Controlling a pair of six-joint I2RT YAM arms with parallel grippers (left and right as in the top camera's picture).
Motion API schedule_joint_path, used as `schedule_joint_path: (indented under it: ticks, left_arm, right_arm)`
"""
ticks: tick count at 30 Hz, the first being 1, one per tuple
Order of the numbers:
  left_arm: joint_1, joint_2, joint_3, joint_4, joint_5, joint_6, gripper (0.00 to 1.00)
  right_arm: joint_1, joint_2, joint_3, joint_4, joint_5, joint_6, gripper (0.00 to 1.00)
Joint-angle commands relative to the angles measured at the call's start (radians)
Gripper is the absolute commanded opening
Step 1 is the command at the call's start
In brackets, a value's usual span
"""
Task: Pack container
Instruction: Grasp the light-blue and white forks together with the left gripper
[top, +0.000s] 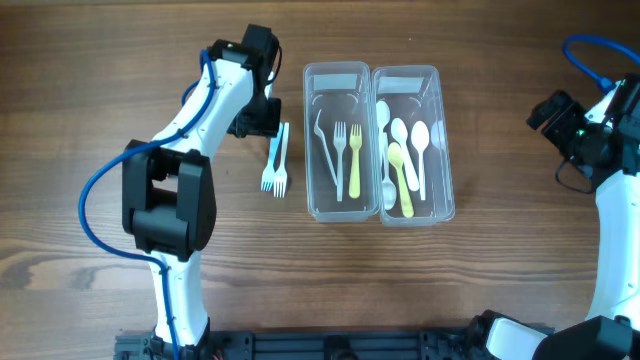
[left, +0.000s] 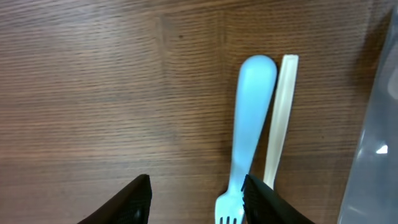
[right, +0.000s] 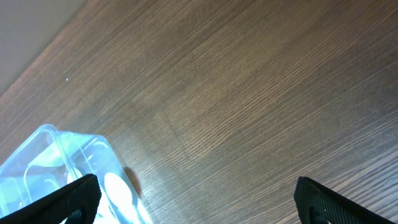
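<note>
Two clear plastic containers stand side by side in the overhead view. The left one (top: 318, 140) holds several forks, the right one (top: 438, 150) holds several spoons. A light blue fork (top: 271, 160) and a white fork (top: 282, 162) lie side by side on the table left of the containers. In the left wrist view the blue fork (left: 252, 118) and the white fork (left: 280, 118) lie just ahead of my left gripper (left: 196, 199), which is open and empty above them. My right gripper (right: 196, 199) is open and empty, far right, over bare table.
The table is brown wood. A corner of the spoon container (right: 56, 174) shows at the lower left of the right wrist view. The left container's wall (left: 379, 143) shows at the right edge of the left wrist view.
</note>
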Motion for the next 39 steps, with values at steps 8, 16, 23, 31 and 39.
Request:
schedule_joint_path:
  ticks: [8, 16, 23, 31, 39]
  left_arm:
    - [-0.048, 0.014, -0.135, 0.098, 0.083, 0.027, 0.5]
    - [-0.058, 0.034, -0.137, 0.108, 0.083, 0.019, 0.5]
    - [-0.055, 0.035, -0.196, 0.147, 0.073, 0.019, 0.49]
    - [-0.05, 0.035, -0.227, 0.175, 0.076, 0.019, 0.49]
    - [-0.05, 0.031, -0.225, 0.179, 0.08, 0.02, 0.43]
  right_arm:
    - [0.001, 0.008, 0.004, 0.001, 0.018, 0.007, 1.0]
    - [0.001, 0.008, 0.005, 0.001, 0.018, 0.007, 1.0]
    - [0.001, 0.008, 0.004, 0.001, 0.018, 0.007, 1.0]
    - [0.001, 0.008, 0.005, 0.001, 0.018, 0.007, 1.0]
    - [0.001, 0.008, 0.004, 0.0, 0.018, 0.007, 1.0]
